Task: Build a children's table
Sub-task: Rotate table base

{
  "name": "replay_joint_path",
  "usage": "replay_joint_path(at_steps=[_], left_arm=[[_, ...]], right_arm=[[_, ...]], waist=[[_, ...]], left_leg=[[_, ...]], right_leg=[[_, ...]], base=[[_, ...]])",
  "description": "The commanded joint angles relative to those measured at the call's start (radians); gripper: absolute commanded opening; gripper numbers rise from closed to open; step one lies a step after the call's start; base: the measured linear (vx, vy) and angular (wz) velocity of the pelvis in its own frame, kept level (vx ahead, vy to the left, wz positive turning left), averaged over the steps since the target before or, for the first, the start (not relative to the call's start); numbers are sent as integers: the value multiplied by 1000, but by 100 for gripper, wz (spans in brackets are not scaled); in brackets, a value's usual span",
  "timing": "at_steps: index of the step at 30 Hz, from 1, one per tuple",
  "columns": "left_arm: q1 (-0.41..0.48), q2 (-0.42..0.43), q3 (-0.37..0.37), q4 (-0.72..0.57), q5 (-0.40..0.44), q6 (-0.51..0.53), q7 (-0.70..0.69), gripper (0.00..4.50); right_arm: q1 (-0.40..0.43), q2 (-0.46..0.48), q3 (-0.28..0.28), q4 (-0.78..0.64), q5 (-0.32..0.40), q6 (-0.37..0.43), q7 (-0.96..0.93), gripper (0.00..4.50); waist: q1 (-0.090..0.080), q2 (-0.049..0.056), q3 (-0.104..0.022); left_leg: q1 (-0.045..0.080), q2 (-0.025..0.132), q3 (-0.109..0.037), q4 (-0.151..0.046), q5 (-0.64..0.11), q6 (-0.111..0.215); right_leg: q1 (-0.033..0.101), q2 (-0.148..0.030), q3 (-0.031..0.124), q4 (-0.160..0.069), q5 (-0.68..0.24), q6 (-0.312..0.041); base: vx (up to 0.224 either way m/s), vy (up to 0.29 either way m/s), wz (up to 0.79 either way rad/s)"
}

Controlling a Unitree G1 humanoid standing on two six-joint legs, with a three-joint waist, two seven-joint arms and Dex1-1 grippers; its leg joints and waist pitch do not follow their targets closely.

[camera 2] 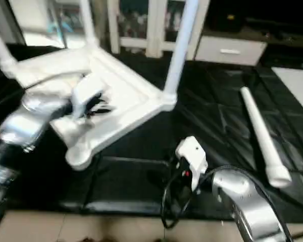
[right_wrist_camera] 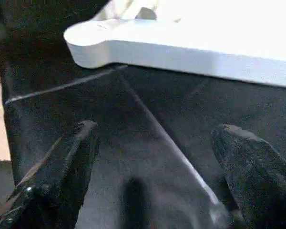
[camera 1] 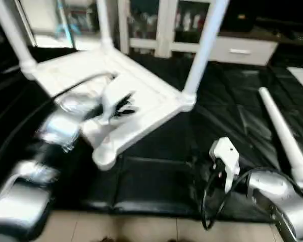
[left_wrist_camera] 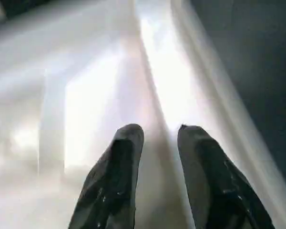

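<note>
- Black floor mat (camera 1: 156, 186); upturned tabletop (camera 1: 141, 96) upper left, loose leg (camera 1: 285, 133) right.
- Left gripper (left_wrist_camera: 157, 138) fingers slightly apart over tabletop, holding nothing; right gripper (right_wrist_camera: 157, 152) spread.
- Plastic likely light, stiff, slick; grasp leg mid-shaft.

no text, label or number can be read anywhere

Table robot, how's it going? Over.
Left gripper part open over upturned white plastic tabletop. Right gripper open, empty. One white tapered leg loose on black mat.
</note>
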Motion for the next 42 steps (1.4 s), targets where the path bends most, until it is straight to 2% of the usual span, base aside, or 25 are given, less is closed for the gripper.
replay_joint_path(at_steps=[1, 2, 3, 8, 11, 12, 17, 18, 19, 21, 23, 26, 28, 33, 36, 37, 38, 39, 40, 41, 42], left_arm=[[-16, 31, -3, -1, 32, 5, -17, 154], [-12, 48, -3, -12, 32, 22, -20, 154], [-12, 72, -11, -11, 49, 35, -13, 154], [-18, 93, -53, 24, 105, 20, 7, 154], [-24, 45, -76, 72, 120, 6, 8, 154], [-23, 39, -90, 75, 128, 5, -1, 154], [-21, 9, -131, 68, 146, 11, -36, 154], [-17, -19, -131, 52, 123, 14, -58, 154], [-17, -23, -130, 51, 120, 15, -61, 154], [-17, -77, -117, 22, 71, 27, -86, 154], [-18, -89, -115, 16, 61, 30, -89, 154], [-24, -148, -108, 3, 36, 38, -79, 154], [-29, -220, -90, 5, 16, 51, -45, 154], [-61, -346, -54, 102, 21, -15, 111, 154], [-78, -371, -29, 132, 12, -101, 174, 154], [-80, -365, -22, 124, 3, -129, 151, 154], [-81, -357, -17, 117, -3, -154, 126, 154], [-83, -346, -12, 112, -9, -170, 97, 154], [-87, -324, -13, 111, -11, -179, 54, 154], [-88, -318, -15, 113, -12, -180, 41, 154], [-94, -287, -23, 123, -14, -186, -20, 185]], right_arm=[[-9, -5, -2, -15, 1, 3, 0, 404], [-11, -4, -2, -14, 0, 2, 0, 404], [-13, -3, 2, -14, -2, 1, 1, 404], [-22, 1, 12, -13, -6, 0, 1, 404], [-31, 2, 17, -12, -8, 0, 1, 404], [-31, 1, 17, -12, -10, -1, 1, 404], [-26, -6, 13, -21, -9, -4, 0, 404], [-25, -5, 11, -23, -10, -4, -4, 404], [-25, -4, 11, -23, -10, -4, -4, 404], [-27, -3, 10, -26, -11, -3, -9, 404], [-27, -2, 10, -26, -11, -2, -10, 404], [-29, -1, 11, -27, -11, -2, -11, 404], [-31, 1, 13, -26, -12, -3, -13, 404], [-39, 7, 16, -20, -15, -5, -16, 404], [-41, 7, 13, -17, -16, -8, -19, 404], [-39, 5, 10, -17, -16, -10, -18, 404], [-38, 3, 8, -17, -15, -11, -18, 404], [-34, 0, 5, -17, -14, -13, -17, 404], [-29, -3, 2, -19, -13, -14, -15, 404], [-28, -4, 1, -20, -12, -14, -15, 404], [-22, -9, -3, -23, -10, -15, -13, 404]], waist=[[0, 19, -63], [1, 18, -64], [5, 13, -64], [17, 12, -63], [20, 9, -64], [22, 12, -64], [21, 8, -67], [22, 17, -66], [21, 12, -67], [26, 12, -67], [29, 15, -68], [32, 10, -69], [34, 7, -69], [42, 1, -71], [42, -2, -73], [42, 5, -70], [38, 0, -70], [35, -1, -70], [30, 4, -69], [27, 3, -69], [23, 4, -69]], left_leg=[[28, 59, -25, -85, -215, -8], [26, 59, -25, -86, -207, -9], [20, 59, -27, -87, -193, -10], [21, 58, -25, -86, -190, -12], [19, 56, -25, -85, -186, -16], [20, 57, -25, -85, -187, -17], [15, 56, -26, -83, -165, -6], [17, 57, -27, -83, -166, -6], [18, 56, -25, -82, -168, -5], [23, 58, -23, -81, -172, -5], [21, 58, -24, -82, -169, -7], [18, 57, -23, -79, -159, 2], [17, 57, -23, -76, -148, 15], [12, 56, -24, -72, -122, 46], [10, 56, -26, -71, -135, 53], [9, 56, -28, -73, -145, 53], [8, 55, -28, -74, -152, 51], [8, 55, -29, -76, -162, 45], [7, 53, -29, -76, -167, 42], [7, 53, -30, -78, -170, 41], [7, 53, -30, -77, -171, 40]], right_leg=[[39, -51, 47, -56, -199, -211], [42, -52, 47, -54, -182, -215], [48, -55, 47, -46, -165, -219], [48, -61, 50, -50, -182, -212], [50, -64, 50, -51, -193, -206], [49, -64, 51, -52, -194, -206], [54, -64, 50, -48, -160, -213], [52, -64, 50, -48, -164, -216], [51, -63, 50, -51, -163, -219], [49, -64, 50, -50, -158, -230], [51, -62, 48, -46, -135, -238], [55, -64, 49, -46, -118, -244], [56, -66, 49, -48, -124, -244], [60, -66, 47, -50, -114, -240], [63, -67, 46, -54, -137, -230], [62, -67, 45, -58, -161, -221], [63, -66, 44, -60, -172, -215], [63, -66, 44, -60, -195, -205], [62, -65, 44, -61, -204, -201], [62, -64, 43, -62, -210, -197], [61, -63, 44, -62, -214, -194]], base=[[0, 0, 0], [0, 0, 0], [0, 0, 0], [0, 0, 0], [0, 0, 0], [0, 0, 0], [0, 0, 0], [0, 0, 0], [0, 0, 0], [0, 0, 0], [0, 0, 0], [0, 0, 0], [0, 0, 0], [0, 0, 0], [0, 0, 0], [0, 0, 0], [0, 0, 0], [0, 0, 0], [0, 0, 0], [0, 0, 0], [0, 0, 0]])
